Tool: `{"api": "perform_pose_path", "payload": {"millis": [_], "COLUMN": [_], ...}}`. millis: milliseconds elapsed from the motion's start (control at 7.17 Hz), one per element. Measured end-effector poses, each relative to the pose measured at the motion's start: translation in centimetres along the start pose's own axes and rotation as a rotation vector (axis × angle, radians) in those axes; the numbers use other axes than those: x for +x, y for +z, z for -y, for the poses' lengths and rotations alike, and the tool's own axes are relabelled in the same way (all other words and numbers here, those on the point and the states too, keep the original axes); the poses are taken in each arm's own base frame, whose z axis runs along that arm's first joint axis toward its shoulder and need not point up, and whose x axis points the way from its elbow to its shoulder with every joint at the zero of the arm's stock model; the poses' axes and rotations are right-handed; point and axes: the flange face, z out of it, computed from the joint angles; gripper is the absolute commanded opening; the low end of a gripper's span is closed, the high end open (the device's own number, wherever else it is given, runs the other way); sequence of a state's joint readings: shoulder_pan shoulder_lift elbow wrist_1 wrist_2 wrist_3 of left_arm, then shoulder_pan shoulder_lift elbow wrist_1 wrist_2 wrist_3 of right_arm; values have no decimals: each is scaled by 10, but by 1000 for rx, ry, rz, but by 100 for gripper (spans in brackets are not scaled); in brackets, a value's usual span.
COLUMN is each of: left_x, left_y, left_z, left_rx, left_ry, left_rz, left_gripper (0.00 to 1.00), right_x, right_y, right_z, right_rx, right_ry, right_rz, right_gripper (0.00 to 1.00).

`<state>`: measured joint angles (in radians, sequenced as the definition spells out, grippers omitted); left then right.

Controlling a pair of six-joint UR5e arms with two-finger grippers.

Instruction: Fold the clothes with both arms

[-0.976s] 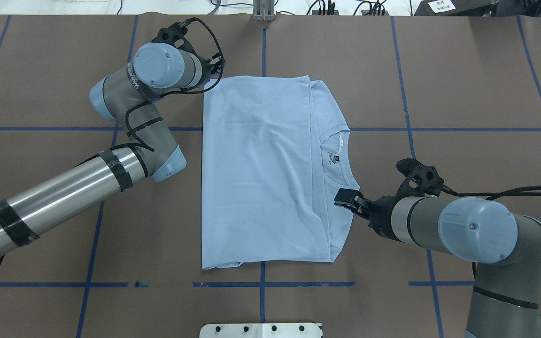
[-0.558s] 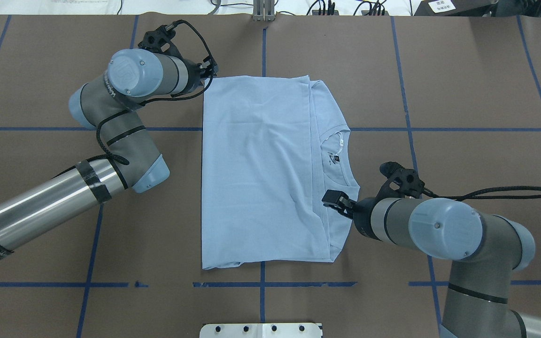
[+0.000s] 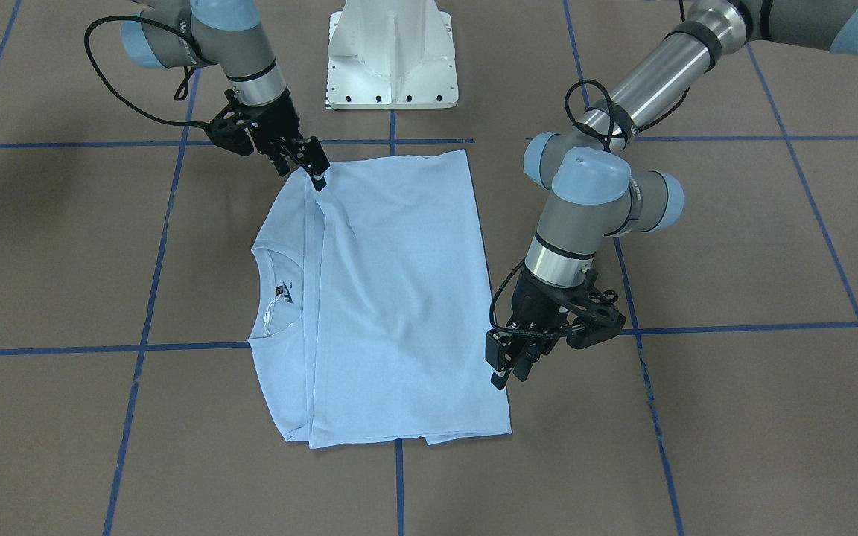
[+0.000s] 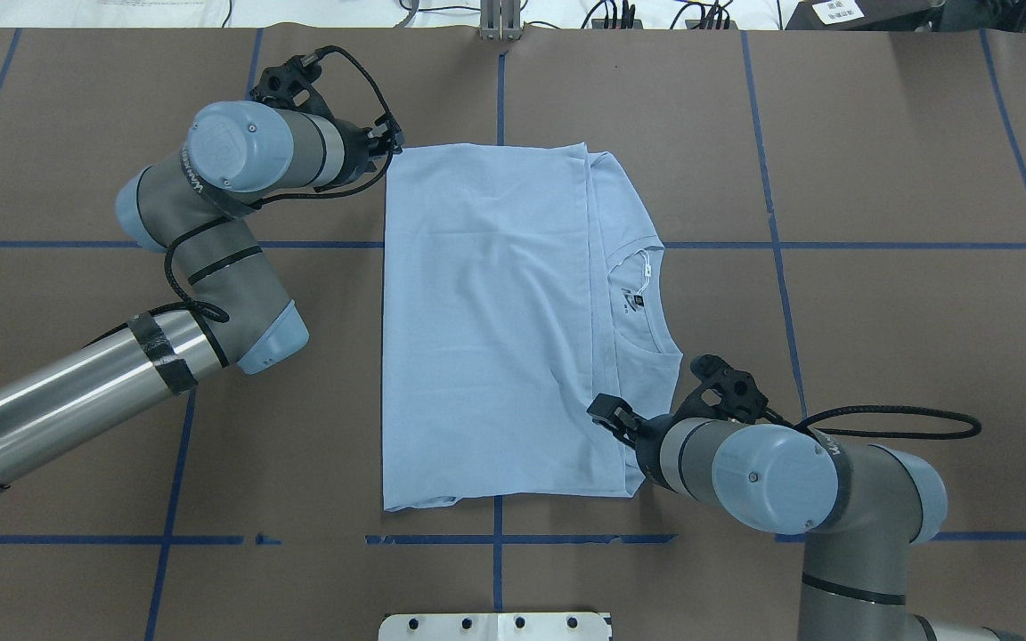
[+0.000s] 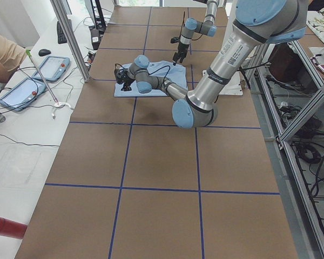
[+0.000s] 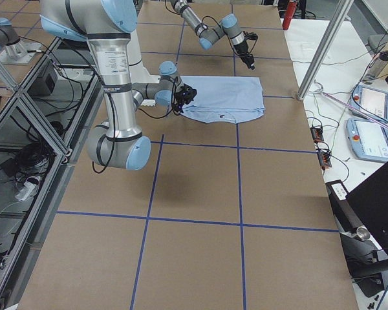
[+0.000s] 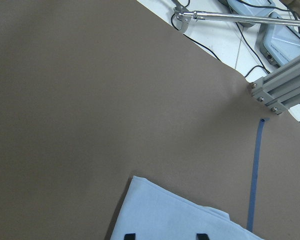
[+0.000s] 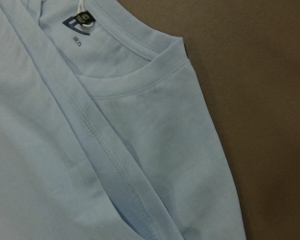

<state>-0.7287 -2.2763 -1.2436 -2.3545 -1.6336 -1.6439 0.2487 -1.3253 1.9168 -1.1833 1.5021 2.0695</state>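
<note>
Overhead exterior shows my light blue T-shirt [image 4: 495, 329] folded into a smooth rectangle in the middle of the table [image 4: 878, 160], with its dark neck label [image 4: 633, 303] showing. Nearest me, my right gripper [image 4: 606, 411] is over the fold at the shirt's 4 o'clock; its fingers are parted. Farther off, my left gripper [image 4: 391, 144] stands spread at the 11 o'clock corner. The shirt's long axis runs 6 to 12, with the collar toward 3.

no legible txt, dark neck label [image 8: 79, 22] print too small, left arm [image 4: 197, 191] lettering blurred
</note>
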Motion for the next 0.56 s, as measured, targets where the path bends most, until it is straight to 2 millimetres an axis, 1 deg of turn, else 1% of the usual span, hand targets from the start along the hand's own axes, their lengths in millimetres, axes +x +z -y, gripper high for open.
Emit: {"api": "perform_pose_path", "payload": {"millis": [279,558], "left_x": [-1,-1], "left_y": [0,0], "left_z": [-1,-1], "left_rx": [-1,-2], "left_ry": [0,0], "left_rz": [0,0], "left_gripper": [50,50], "right_x": [0,0], "right_y": [4,5], "right_z": [-10,-15], "right_rx": [16,20], "right_ry": [12,14], "right_rz": [-31,-44], "right_gripper": [99,92]}}
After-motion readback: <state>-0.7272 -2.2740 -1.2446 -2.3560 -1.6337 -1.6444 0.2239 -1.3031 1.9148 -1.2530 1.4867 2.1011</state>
